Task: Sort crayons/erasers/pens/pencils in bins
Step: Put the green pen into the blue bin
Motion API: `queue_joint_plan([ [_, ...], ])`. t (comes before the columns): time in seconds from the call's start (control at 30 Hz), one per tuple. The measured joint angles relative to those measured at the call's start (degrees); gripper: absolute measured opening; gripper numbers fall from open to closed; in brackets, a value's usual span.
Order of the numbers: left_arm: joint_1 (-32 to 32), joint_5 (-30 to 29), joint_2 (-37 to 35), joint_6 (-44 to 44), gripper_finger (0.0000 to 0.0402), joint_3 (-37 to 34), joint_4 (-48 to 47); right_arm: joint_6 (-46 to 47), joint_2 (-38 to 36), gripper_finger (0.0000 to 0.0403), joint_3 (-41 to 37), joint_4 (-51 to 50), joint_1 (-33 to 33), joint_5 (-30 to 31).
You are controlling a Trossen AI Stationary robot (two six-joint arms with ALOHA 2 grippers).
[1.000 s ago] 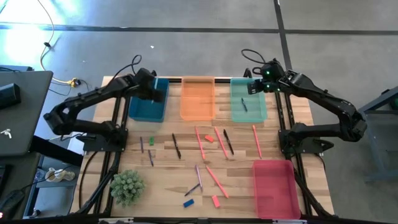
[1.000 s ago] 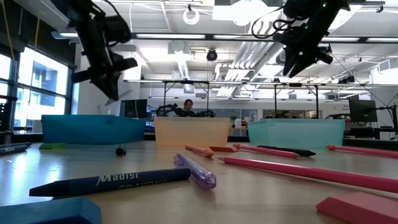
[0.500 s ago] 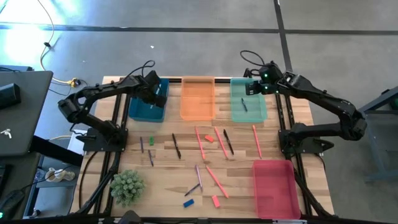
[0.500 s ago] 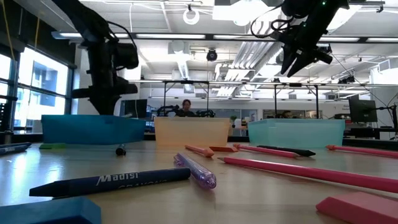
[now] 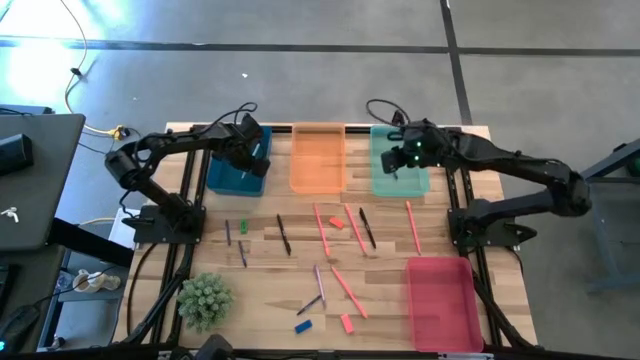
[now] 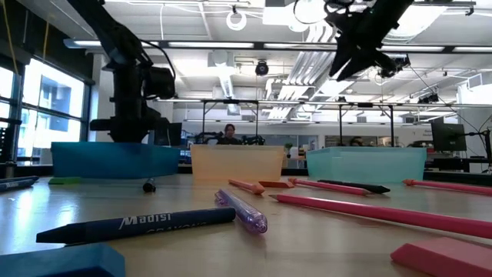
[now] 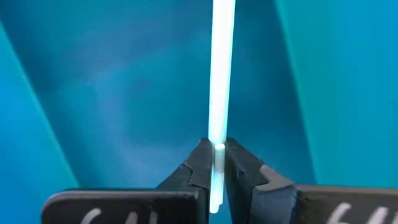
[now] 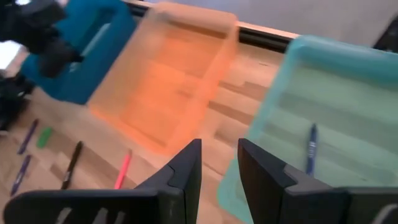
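Note:
My left gripper (image 7: 214,146) is down inside the blue bin (image 5: 232,175), shut on a thin pale stick (image 7: 222,62). In the low view it drops behind the blue bin's wall (image 6: 115,159). My right gripper (image 8: 219,163) is open, high over the left edge of the teal-green bin (image 5: 415,180), where a blue pen (image 8: 311,149) lies. The orange bin (image 5: 318,160) stands between the two. The pink-red bin (image 5: 440,300) sits at the near right. Green (image 5: 243,228), pink-red (image 5: 336,222) and blue (image 5: 303,325) erasers lie flat on the table among the loose sticks. My left gripper pinches the pale stick near one end (image 7: 219,149) between its two fingers. It comes from above, pointing down into the blue bin. The stick runs on past the fingertips along their line, toward the bin's floor. Whether its far end touches the floor cannot be told.
Several pens, pencils and crayons lie scattered mid-table, among them a long pink stick (image 5: 348,290) and a black one (image 5: 283,234). A small potted plant (image 5: 204,300) stands at the near left. A laptop (image 5: 35,180) sits off the table's left side.
My left gripper has turned to point straight down and dropped from above the blue bin into it, carrying the stick. My right gripper has swung toward the table's left, from over the teal-green bin's far right part to over its left edge.

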Motion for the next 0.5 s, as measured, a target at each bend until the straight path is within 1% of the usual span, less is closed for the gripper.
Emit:
queue_joint_plan([
  [0.1,0.0,0.66,0.22,0.0,0.0018,0.0,0.02,2.8,0.0,0.0096,0.0,-0.26,3.09,2.06],
  [0.27,0.0,0.89,0.22,-0.01,0.0034,0.0,0.08,6.04,0.0,0.0096,0.0,-3.12,7.5,2.38],
  [0.37,0.0,-0.03,0.22,0.06,0.0049,0.0,0.06,8.74,0.0,0.0096,0.0,-5.63,9.61,2.37],
  [0.5,0.0,0.73,0.22,2.82,0.0075,0.0,0.02,11.69,0.0,0.0096,0.0,-8.17,12.34,2.41],
])
